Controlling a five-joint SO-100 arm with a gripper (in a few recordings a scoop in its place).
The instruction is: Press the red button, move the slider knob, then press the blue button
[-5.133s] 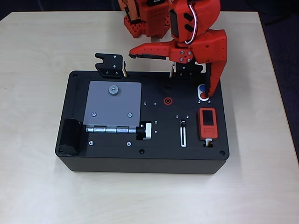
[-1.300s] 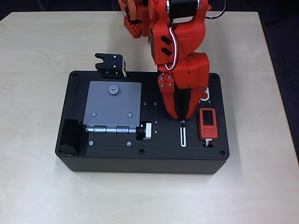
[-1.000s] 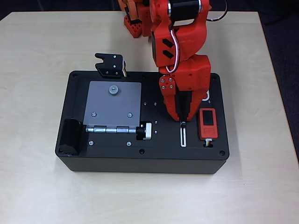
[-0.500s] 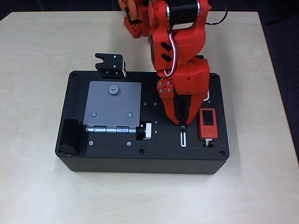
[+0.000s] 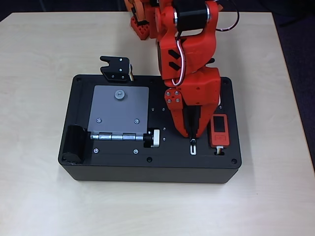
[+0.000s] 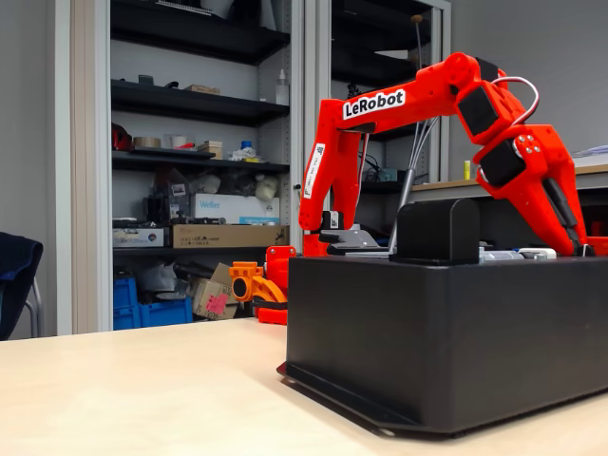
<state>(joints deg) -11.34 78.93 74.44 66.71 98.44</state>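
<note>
Overhead view, end effector [image 5: 192, 135] nearly closed over slider knob [image 5: 193, 143], grip unclear.

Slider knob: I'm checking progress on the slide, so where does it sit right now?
In the overhead view the slider knob is about midway along the slot, right under the gripper, left of the red module.

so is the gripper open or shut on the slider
Shut: in the overhead view the gripper fingers meet at one point over the slider knob.
</note>
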